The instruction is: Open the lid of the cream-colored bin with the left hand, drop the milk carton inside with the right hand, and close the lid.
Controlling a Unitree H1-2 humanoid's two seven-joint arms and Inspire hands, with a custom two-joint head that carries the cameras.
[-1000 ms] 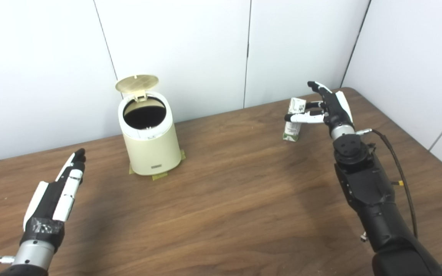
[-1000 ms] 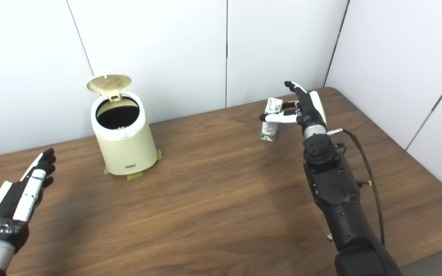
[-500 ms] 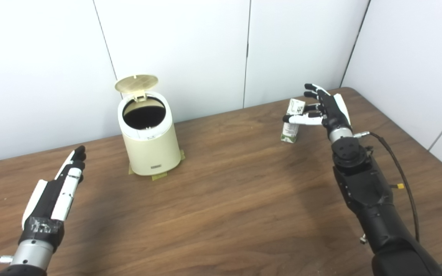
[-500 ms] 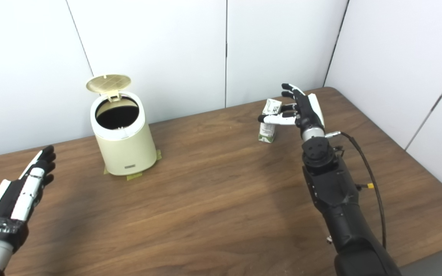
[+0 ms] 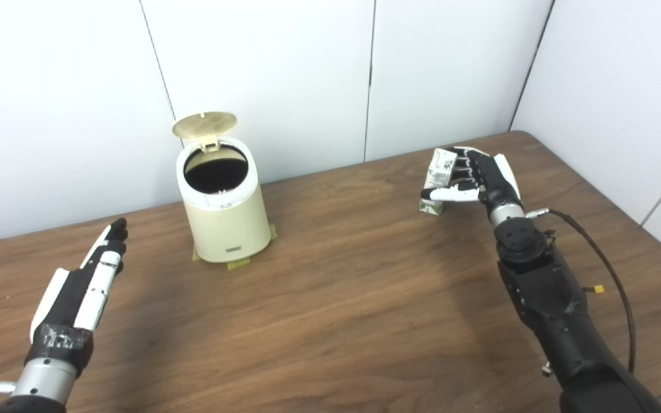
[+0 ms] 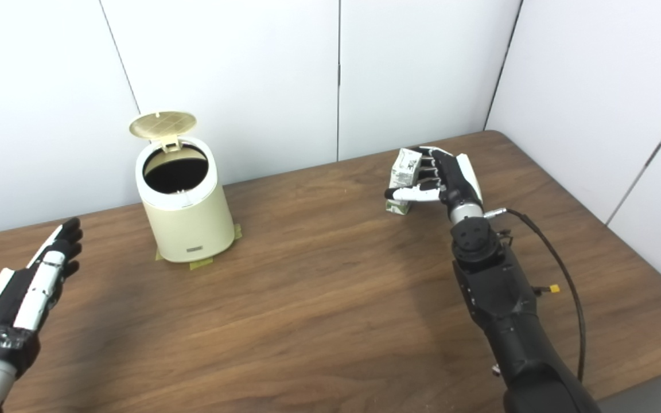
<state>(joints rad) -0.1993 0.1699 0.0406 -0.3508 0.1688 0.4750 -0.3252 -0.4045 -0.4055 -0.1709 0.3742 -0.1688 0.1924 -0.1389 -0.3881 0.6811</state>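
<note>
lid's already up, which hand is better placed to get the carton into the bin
Right. The right hand has its fingers wrapped around the milk carton, while the left hand is open and empty, off to the bin's left.

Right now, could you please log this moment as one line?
lid: open | right hand: closing on carton, carton on table | left hand: open, idle

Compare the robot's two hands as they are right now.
The left hand is flat and open, holding nothing; the right hand is curled around the milk carton. The left hand hovers near the table's front, away from the open bin; the right hand reaches far back. Both are black and white.
</note>
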